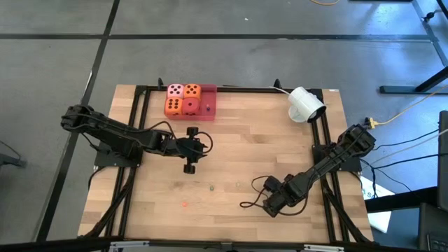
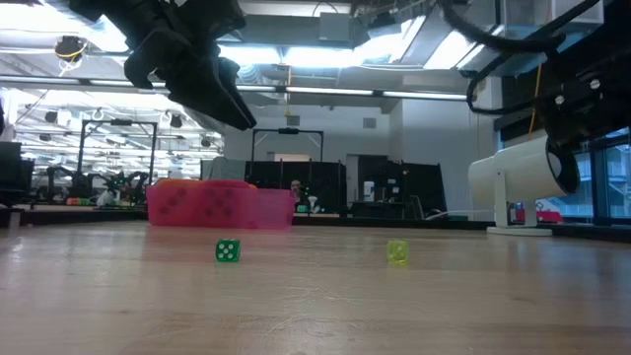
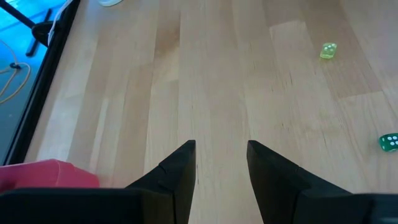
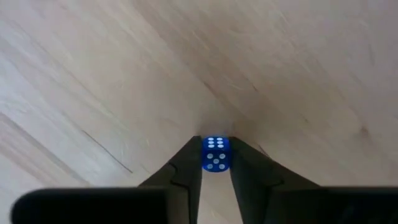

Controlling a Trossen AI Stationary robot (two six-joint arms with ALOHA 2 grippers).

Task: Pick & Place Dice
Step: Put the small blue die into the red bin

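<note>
Blue die point(image 4: 216, 153): a small blue cube with white pips, pinched between the two fingertips of the right gripper just above the wooden table; seen only from the right wrist.
Right gripper point(image 4: 216, 163): fingers clenched on the blue die, one dark finger point(image 4: 184, 167) against each side of it; in the high view this gripper point(image 1: 271, 204) is low over the near right part of the table.
Big dice point(image 1: 183, 99): soft cubes with dark pips lying in the red tray at the far edge of the table, a pink one point(image 1: 175, 90) and an orange one point(image 1: 192, 90) at the back, another orange one point(image 1: 173, 106) and a red one point(image 1: 190, 106) in front, packed touching each other.
Red tray point(image 1: 208, 99): flat, rectangular, at the table's far side left of centre; its right part is bare except for a tiny dark speck that cannot be made out.
Small green die point(image 2: 228, 251): on the bare wood near the table's middle, apart from both grippers.
Small yellow-green die point(image 2: 396, 252): on the wood, to the right of the green one in the low view, well apart from it.
Orange speck point(image 1: 184, 205): tiny, on the near part of the table; too small to tell what it is.
Left gripper point(image 3: 221, 151): fingers parted with nothing between them, raised above the table just in front of the red tray.
White device point(image 1: 306, 103): rounded, standing at the far right of the table.
Table point(image 1: 238, 147): light wood planks with a black frame.
</note>
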